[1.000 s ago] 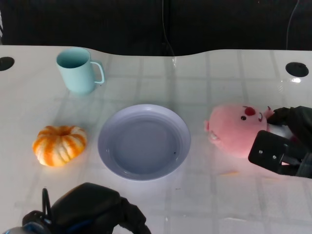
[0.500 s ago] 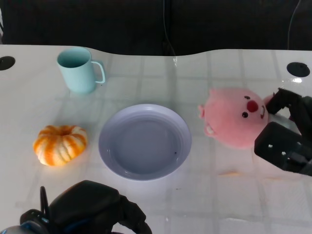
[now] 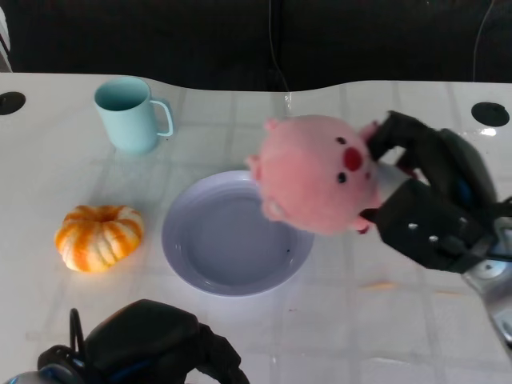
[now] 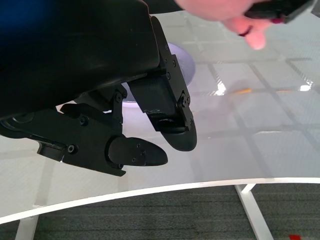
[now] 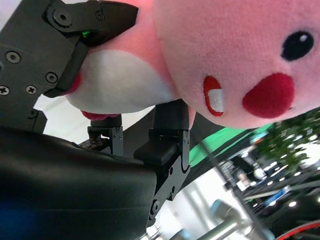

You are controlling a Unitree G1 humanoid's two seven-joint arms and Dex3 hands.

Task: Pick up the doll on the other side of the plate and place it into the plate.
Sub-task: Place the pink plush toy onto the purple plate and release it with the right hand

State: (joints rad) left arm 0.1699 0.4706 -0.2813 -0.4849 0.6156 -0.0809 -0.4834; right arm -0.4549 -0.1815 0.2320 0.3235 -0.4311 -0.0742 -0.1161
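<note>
Doll is off the table, held over the far-right rim of the plate; I read this as the carry, release due very soon. My right hand clamps its white body from the side, fingers wrapped round it, which leaves the head free and facing me. Plate sits mid-table, nothing in it that I can see. My left hand hangs low at the near edge, fingers apart, holding nothing; out of the way. Pumpkin lies left of the plate; mug stands beyond it, well apart.
</note>
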